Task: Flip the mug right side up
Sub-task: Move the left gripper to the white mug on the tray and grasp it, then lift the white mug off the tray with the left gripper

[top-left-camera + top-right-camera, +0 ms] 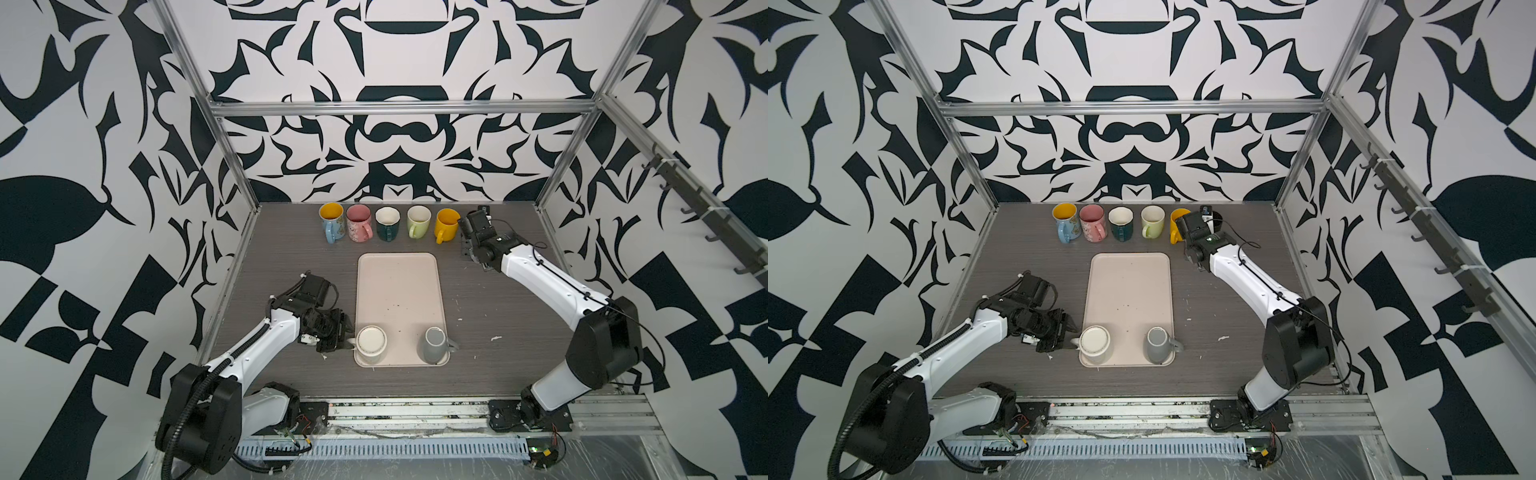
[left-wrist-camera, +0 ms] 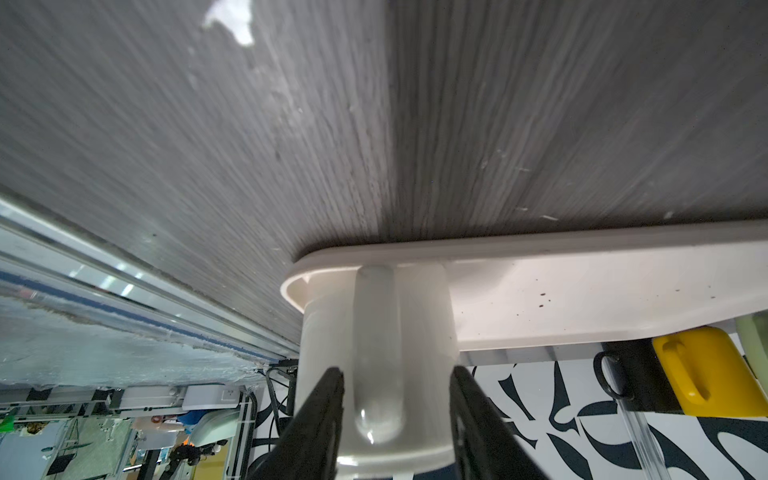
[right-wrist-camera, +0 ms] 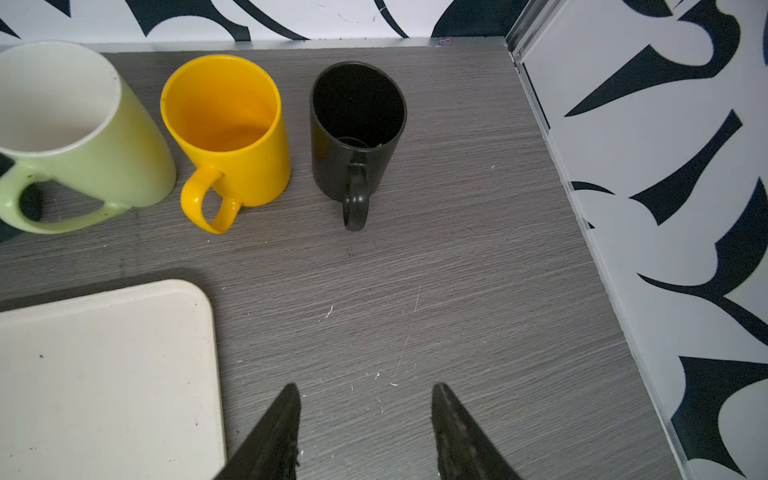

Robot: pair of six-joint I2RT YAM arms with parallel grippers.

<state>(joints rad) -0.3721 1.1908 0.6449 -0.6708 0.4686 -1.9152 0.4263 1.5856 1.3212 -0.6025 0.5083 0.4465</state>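
Where the cream tray (image 1: 399,282) lies mid-frame on the grey worktop (image 1: 291,257) in both top views, the white mug (image 1: 372,340) stands mouth down in the tray's lower left corner. Its flat base faces up and its handle (image 2: 378,332) points left over the tray rim. The left tool (image 2: 397,376) sits low at the tray's left edge. The left wrist view shows its two black fingers (image 2: 320,415) spread, one on each side of the handle, with a narrow gap on both sides and nothing pinched. A grey mug (image 1: 434,345) sits in the tray's lower right corner, handle to the right; cannot tell which way up it is. The right tool (image 3: 365,390) hangs at the upper right of the worktop in the top views, fingers spread over bare worktop, holding nothing. A black mug (image 3: 357,129) stands upright just ahead of it, handle toward the tool. A row of upright mugs runs along the back edge, left to right: blue mug (image 1: 331,224), pink mug (image 1: 358,224), dark green mug (image 1: 387,224), pale green mug (image 1: 417,220), yellow mug (image 1: 446,224). Small white flecks (image 1: 495,338) lie on the worktop right of the tray.
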